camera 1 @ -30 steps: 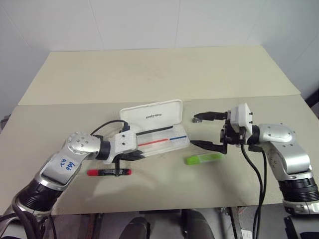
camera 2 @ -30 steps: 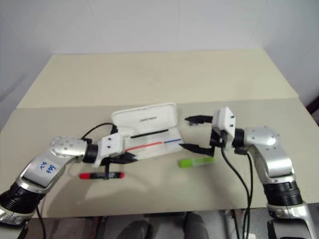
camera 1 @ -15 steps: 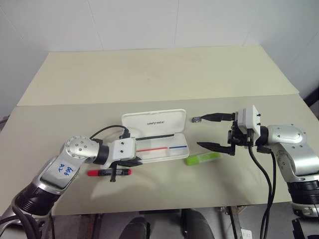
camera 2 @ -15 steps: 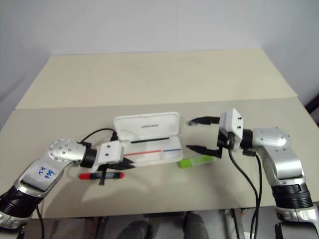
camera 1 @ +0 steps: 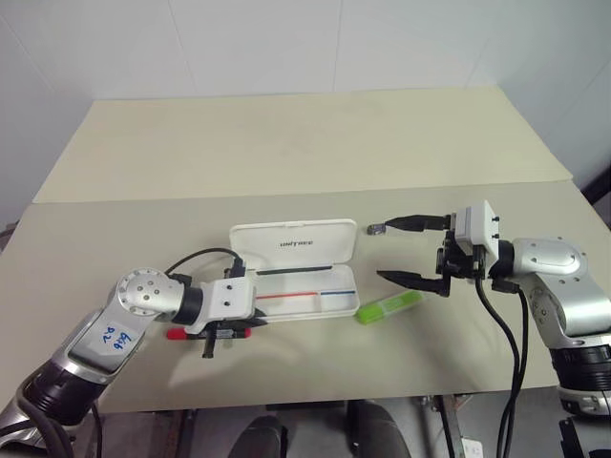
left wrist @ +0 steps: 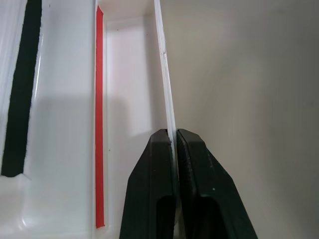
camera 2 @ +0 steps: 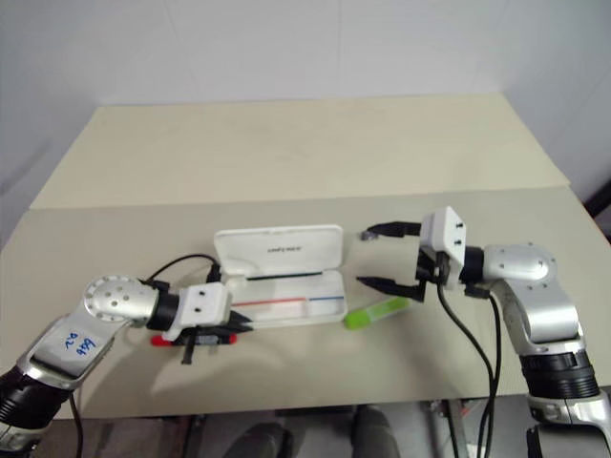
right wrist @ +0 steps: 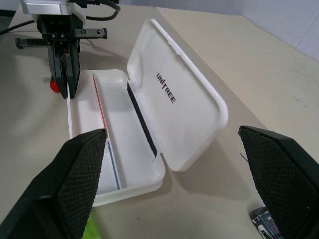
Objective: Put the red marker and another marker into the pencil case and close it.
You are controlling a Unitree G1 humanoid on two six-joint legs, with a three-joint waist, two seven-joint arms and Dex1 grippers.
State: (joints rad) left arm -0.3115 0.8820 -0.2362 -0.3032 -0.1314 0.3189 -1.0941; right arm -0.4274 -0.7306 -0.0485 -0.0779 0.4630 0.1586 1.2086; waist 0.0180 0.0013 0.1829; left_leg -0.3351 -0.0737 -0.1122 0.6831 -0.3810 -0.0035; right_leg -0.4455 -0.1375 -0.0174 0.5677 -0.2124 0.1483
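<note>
The white pencil case [camera 1: 291,242] lies open, its lid tipped back and its tray [camera 1: 329,294] facing up. My left gripper [camera 1: 256,320] is shut on the tray's thin front wall [left wrist: 164,89], near its left end. Just below that hand the red marker [camera 1: 179,333] lies flat on the table, its middle hidden by the gripper. To the right of the tray, the lime-green highlighter [camera 1: 389,305] rests on the table. My right gripper [camera 1: 379,253] hangs open above and just beyond the highlighter, pointing left toward the case with nothing between its fingers.
The beige table [camera 1: 286,143] runs far behind the case, with a seam [camera 1: 143,197] across it. Its front edge [camera 1: 315,393] is close below the marker and highlighter. A black cable [camera 1: 202,256] loops from my left wrist beside the lid.
My left gripper drew back toward me and down, still pinching the tray wall. The case came with it and swung from tilted to square with the table edge. The right gripper stayed open.
</note>
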